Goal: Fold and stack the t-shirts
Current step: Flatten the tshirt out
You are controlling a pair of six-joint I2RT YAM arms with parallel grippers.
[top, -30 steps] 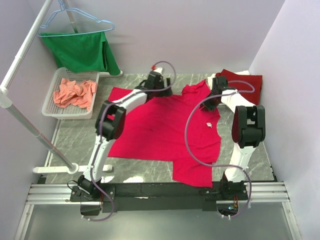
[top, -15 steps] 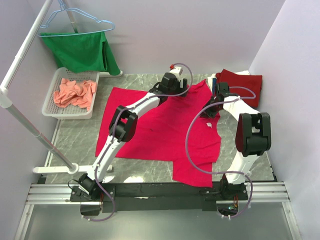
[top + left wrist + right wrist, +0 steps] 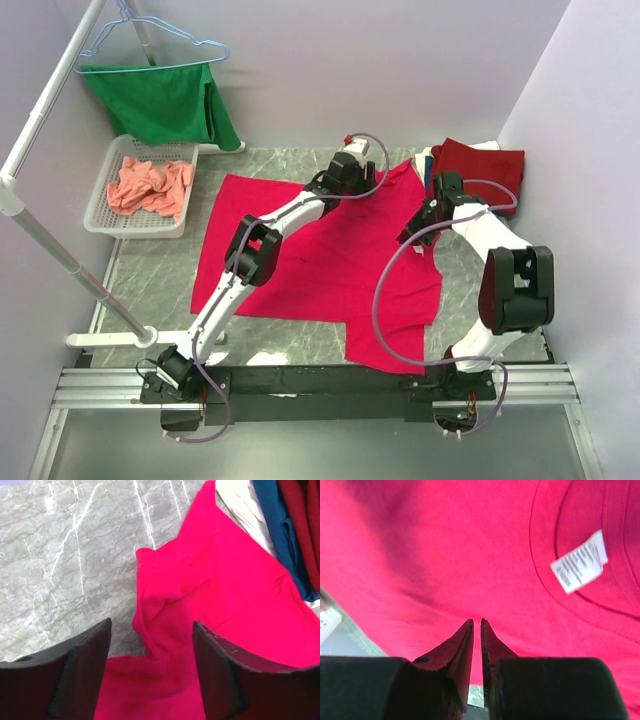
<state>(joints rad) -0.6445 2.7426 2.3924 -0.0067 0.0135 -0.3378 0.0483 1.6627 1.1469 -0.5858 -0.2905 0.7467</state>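
Note:
The bright pinkish-red t-shirt (image 3: 320,260) lies spread on the marble table. My left gripper (image 3: 360,178) is open over its far edge. In the left wrist view its fingers (image 3: 80,670) straddle a rumpled fold of the shirt (image 3: 165,610) without closing on it. My right gripper (image 3: 415,225) is shut and empty just above the shirt (image 3: 445,545), near the collar's white label (image 3: 580,562). The dark red shirt (image 3: 485,165) lies folded at the back right, on top of blue (image 3: 277,525) and white (image 3: 245,505) ones. The salmon-orange shirt (image 3: 150,185) is crumpled in a basket.
A white plastic basket (image 3: 110,222) stands at the left of the table. A green cloth (image 3: 165,100) hangs from a blue hanger on a white rail behind it. Walls close in the back and right sides.
My left gripper has moved right along the shirt's far edge, toward the sleeve. My right arm has shifted, its gripper settling a little nearer over the collar area.

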